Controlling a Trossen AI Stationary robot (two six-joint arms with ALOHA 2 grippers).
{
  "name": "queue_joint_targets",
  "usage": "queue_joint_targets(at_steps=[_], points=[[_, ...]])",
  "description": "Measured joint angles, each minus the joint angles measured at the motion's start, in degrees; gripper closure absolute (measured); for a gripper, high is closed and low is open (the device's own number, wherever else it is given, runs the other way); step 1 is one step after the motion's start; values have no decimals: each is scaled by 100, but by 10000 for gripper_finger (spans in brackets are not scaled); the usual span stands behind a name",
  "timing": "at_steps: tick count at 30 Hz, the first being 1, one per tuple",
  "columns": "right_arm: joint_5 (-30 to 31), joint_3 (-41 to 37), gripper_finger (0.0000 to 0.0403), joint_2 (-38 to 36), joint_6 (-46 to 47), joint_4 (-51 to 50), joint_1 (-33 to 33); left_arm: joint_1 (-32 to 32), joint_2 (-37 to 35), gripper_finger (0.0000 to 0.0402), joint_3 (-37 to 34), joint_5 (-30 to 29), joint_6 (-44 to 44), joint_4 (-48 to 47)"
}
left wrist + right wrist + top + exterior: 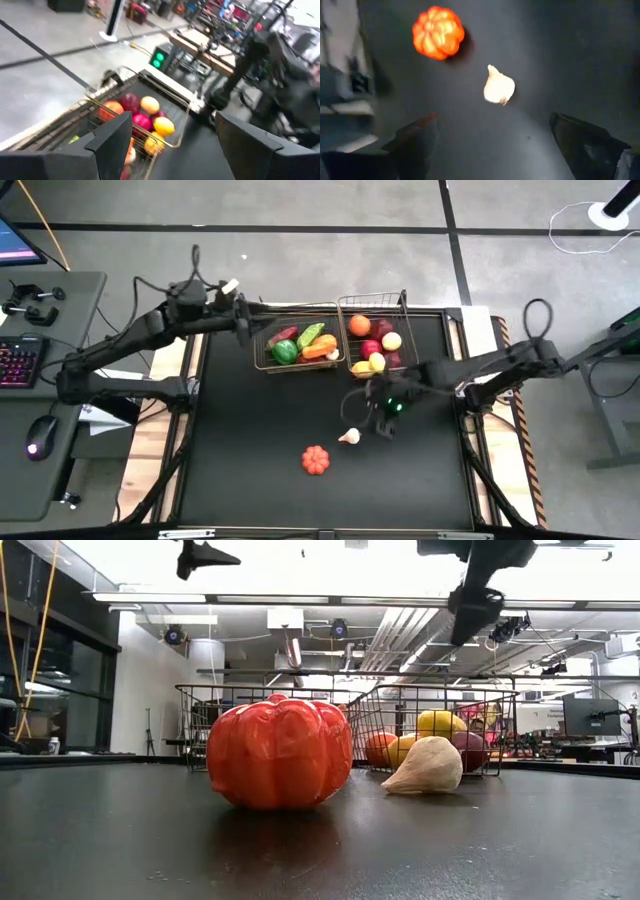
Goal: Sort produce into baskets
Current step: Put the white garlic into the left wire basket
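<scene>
A white garlic bulb (349, 436) and a ribbed orange-red tomato (316, 460) lie on the black table; both also show in the right wrist view, the garlic (498, 87) and the tomato (438, 32). My right gripper (378, 420) hovers open and empty above the table just right of the garlic, its fingers (415, 137) apart. My left gripper (245, 325) is open and empty in the air by the far left corner of the left wire basket (262, 365). That basket holds green, red and orange vegetables. The right basket (404, 308) holds red, yellow and orange fruits.
The two baskets stand side by side at the table's far edge. Bare black table lies around and in front of the garlic and tomato. A desk with keyboard and mouse (40, 435) stands off the table's left side.
</scene>
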Motion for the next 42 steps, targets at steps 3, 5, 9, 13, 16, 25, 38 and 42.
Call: queue_joint_targets(at_steps=[3, 5, 9, 13, 16, 25, 38, 42], points=[[380, -1, 36, 411, -937, 292, 273, 1, -132, 129, 0, -277, 19, -8], [567, -1, 36, 699, -1599, 498, 384, 3, -170, 129, 0, -392, 43, -10], [600, -1, 36, 1304, -2220, 663, 499, 4, -176, 129, 0, -439, -10, -106], [529, -1, 36, 1788, -2429, 854, 556, 0, -174, 129, 0, -438, -152, -372], [526, -1, 36, 2065, -2546, 1102, 569, 0, -172, 129, 0, -437, -160, -528], [641, -1, 36, 2610, -2491, 1295, 573, 0, -172, 129, 0, -435, -159, -568], [1183, 1, 133, 2649, -2201, 1394, 566, 0, -172, 129, 0, -430, -155, -569], [1180, 26, 209, 2638, -2208, 1351, 537, 0, -172, 129, 0, -428, -155, -565]])
